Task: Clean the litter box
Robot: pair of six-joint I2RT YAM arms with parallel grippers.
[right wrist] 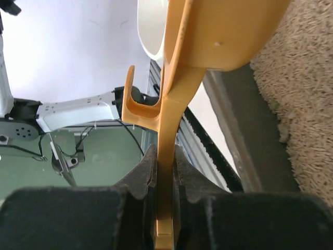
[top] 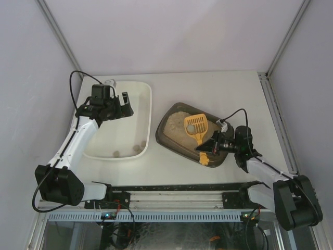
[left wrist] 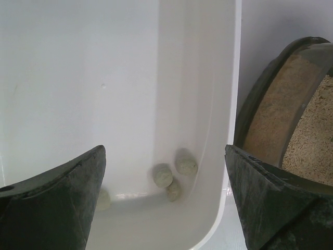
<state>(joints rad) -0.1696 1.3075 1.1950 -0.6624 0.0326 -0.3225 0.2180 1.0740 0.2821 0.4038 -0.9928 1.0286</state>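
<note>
Fingers (left wrist: 52,208) of the left gripper (top: 126,104) spread fully apart, grasping nothing, hovering over the white tub (top: 148,104). At the tub's near end, a few grey-green clumps (left wrist: 162,175). Just beside the tub on its right, the litter box (top: 165,136), angled on the table (top: 218,86), pale litter within. Over that litter, the orange scoop (top: 196,125), one clump (top: 191,127) lying in its slotted bowl. Farther right, the right gripper (top: 210,148), clamped tight on the scoop's handle (right wrist: 166,156).

Step in hand, by judgement: carrying that clump across to the tub. Keep the bowl level, lift clear of the box rim, travel slowly, tip only once well over the tub.

From overhead alone: the clump in the scoop and both containers whole. From the left wrist alone: the tub's clumps up close, rounded, gathered in a corner. From the right wrist alone: handle pinched squarely between the pads (right wrist: 140,179), bowl seen from beneath, contents hidden.
</note>
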